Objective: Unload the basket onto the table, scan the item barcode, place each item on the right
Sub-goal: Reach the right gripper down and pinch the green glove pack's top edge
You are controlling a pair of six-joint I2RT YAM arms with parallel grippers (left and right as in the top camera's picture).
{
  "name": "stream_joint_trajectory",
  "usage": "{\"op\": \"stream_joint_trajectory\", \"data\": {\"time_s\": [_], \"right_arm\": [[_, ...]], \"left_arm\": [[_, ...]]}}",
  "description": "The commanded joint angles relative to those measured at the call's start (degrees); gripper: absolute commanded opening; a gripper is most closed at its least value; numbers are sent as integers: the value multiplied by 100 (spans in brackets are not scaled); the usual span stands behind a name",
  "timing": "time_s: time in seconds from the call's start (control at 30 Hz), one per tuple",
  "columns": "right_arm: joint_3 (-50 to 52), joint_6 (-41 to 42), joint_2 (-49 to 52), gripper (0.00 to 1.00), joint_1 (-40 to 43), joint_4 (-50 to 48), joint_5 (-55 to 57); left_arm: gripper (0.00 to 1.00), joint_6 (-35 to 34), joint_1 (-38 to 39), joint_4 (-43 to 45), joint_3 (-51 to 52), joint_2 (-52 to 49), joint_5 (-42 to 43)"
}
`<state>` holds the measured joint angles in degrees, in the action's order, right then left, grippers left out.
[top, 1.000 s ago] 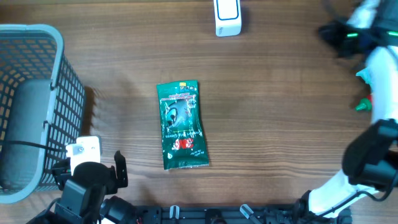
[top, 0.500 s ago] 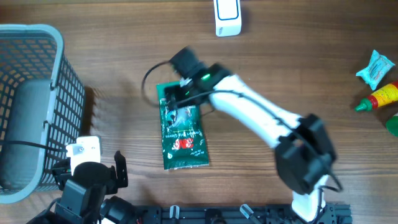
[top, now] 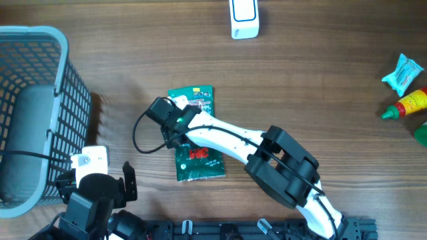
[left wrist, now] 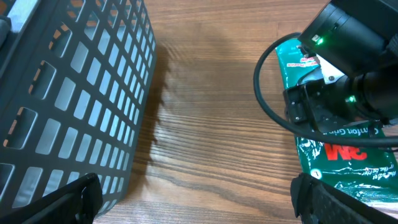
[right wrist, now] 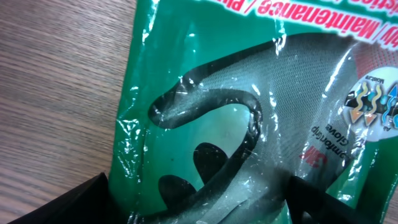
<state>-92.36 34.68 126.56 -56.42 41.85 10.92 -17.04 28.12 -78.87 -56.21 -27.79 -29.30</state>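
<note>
The item is a green plastic packet [top: 200,159] showing a grey glove, lying flat on the wooden table. It fills the right wrist view [right wrist: 249,93]. My right gripper [top: 175,127] hangs low over its upper left part, pointing down. In the right wrist view this gripper [right wrist: 199,208] is open, one finger at the packet's left edge and the other over its print. No barcode shows on the face turned up. A white scanner [top: 243,19] stands at the far edge. My left gripper [left wrist: 199,205] is open over bare wood, near the front left.
A grey plastic basket [top: 40,113] stands at the left, close beside the left arm [left wrist: 74,93]. At the right edge lie a pale blue packet [top: 403,70] and a red and green bottle [top: 407,103]. The right arm's cable [top: 143,137] loops left of the packet.
The right arm swung in from the far right and has come down over the packet's upper left. Its jaws have opened wide. The packet and the left arm have not moved.
</note>
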Motion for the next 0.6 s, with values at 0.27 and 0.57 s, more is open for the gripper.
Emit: {"op": "stream_joint_trajectory", "data": {"time_s": [0.27,0.57], "right_arm": [[-101,-42,308,99,-175,-133,131],[-101,-15,525,40,-203,125,72]], "left_arm": [[100,-7,0,13,-11,26,-17],[100,-7,0,13,-11,26,-17]]}}
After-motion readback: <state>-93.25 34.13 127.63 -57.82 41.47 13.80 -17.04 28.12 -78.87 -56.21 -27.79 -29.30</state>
